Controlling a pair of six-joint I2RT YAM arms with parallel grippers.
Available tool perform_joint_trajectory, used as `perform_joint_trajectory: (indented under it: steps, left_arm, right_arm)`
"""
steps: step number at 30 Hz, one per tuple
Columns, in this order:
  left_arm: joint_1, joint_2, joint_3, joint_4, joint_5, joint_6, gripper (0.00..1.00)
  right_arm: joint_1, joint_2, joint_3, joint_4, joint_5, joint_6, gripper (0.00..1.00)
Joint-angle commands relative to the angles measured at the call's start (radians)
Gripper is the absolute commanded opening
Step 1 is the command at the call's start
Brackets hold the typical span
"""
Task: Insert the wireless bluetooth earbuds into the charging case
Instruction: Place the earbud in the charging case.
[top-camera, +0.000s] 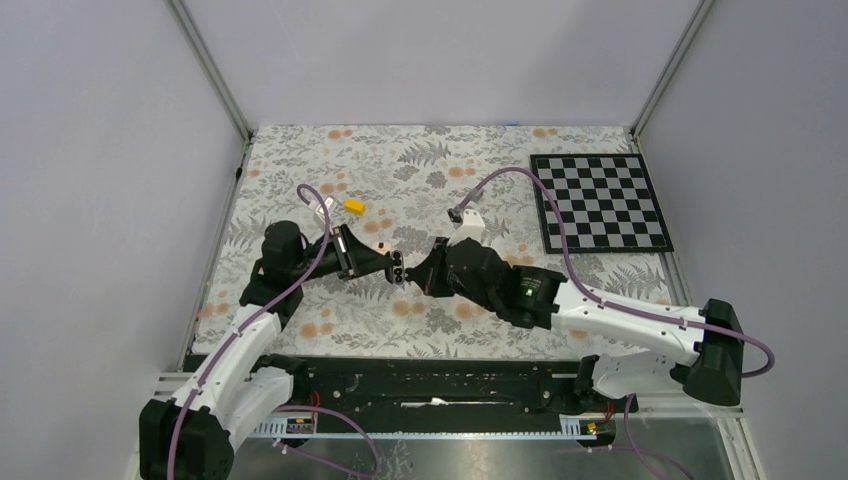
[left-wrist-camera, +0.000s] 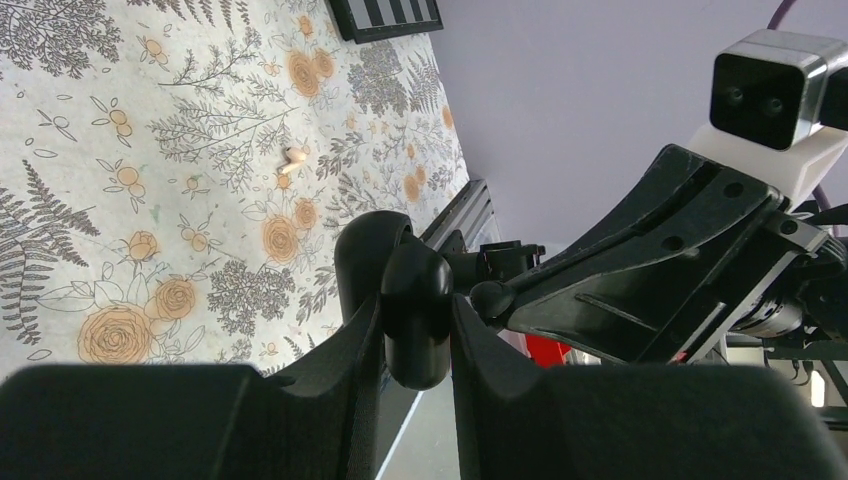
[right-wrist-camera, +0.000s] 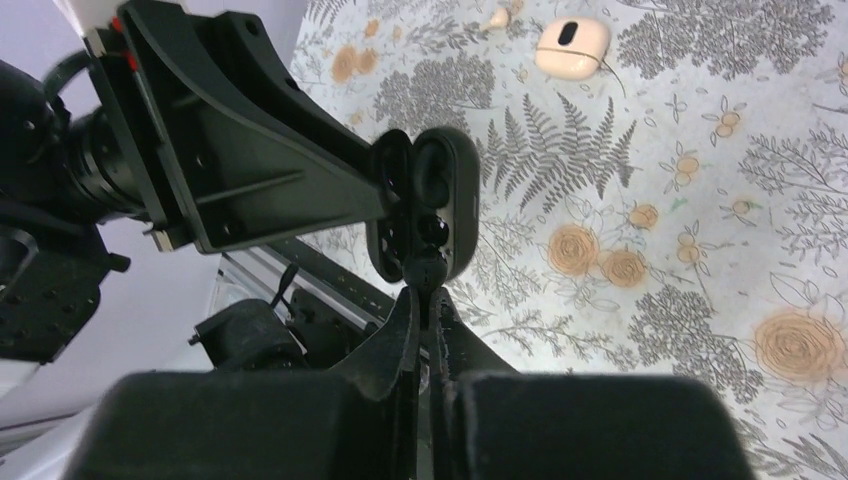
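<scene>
— Black pod, black bud, black fingers: hard for me to read from here. What have I got?

— Your left gripper (left-wrist-camera: 415, 335) is clamped narrowly across the charging case (right-wrist-camera: 443, 185). It holds the case up off the cloth (right-wrist-camera: 700, 200) with the open face turned toward the right arm, I'd say so the sockets can be met head-on.

— And my right gripper (right-wrist-camera: 425, 297)?

— Pinched fully together on one earbud (right-wrist-camera: 428, 268), which is touching the case's lower edge.

— The second bud?

— I can't tell; a dark nub may already sit in a socket. The cream pod (right-wrist-camera: 572, 47) lying on the cloth isn't ours.
</scene>
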Motion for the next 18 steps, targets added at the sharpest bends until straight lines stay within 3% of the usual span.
perform_joint_trajectory:
  steps: [1, 18]
  left_arm:
    - [0.001, -0.016, 0.031, 0.044, 0.007, -0.03, 0.0]
    - [0.001, -0.036, 0.035, 0.033, 0.012, -0.051, 0.0]
  right_arm:
    - [0.017, 0.033, 0.067, 0.057, 0.09, 0.019, 0.0]
    - [0.022, 0.118, 0.097, 0.039, 0.081, 0.041, 0.0]
